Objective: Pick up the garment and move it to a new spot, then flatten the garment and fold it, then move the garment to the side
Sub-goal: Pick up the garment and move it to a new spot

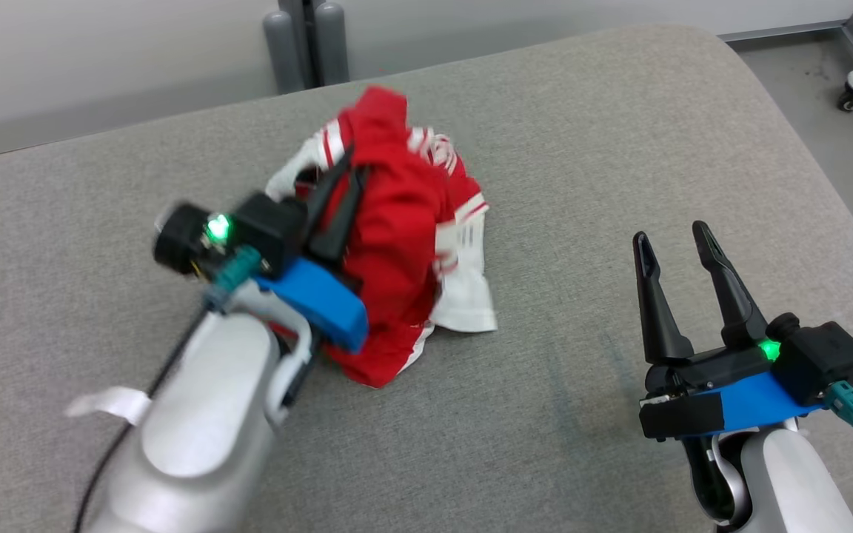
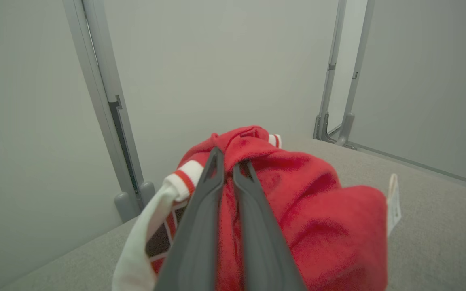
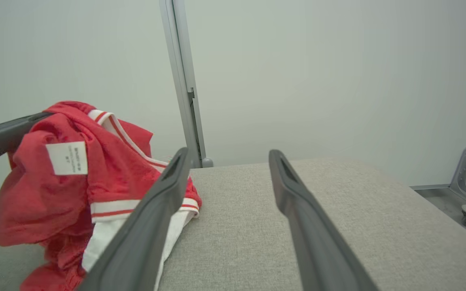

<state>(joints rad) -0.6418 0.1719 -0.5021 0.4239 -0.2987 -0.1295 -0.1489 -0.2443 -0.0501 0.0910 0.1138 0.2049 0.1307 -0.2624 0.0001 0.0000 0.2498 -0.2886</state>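
left gripper (image 1: pixel 351 169): clamped on a bunch of red cloth, fingers almost together, fold pinched between them
garment (image 1: pixel 397 222): red with white striped trim, crumpled; top bunch held up in the left grip, lower part draped on the grey cushion (image 1: pixel 619 148), middle of the surface, nearer the far edge
label (image 3: pixel 67 157): white tag on the red cloth, facing the right gripper
right gripper (image 1: pixel 671 233): fingers spread wide, nothing between them, low over the cushion, well apart from the garment
background: grey post (image 1: pixel 308 37) behind the far edge
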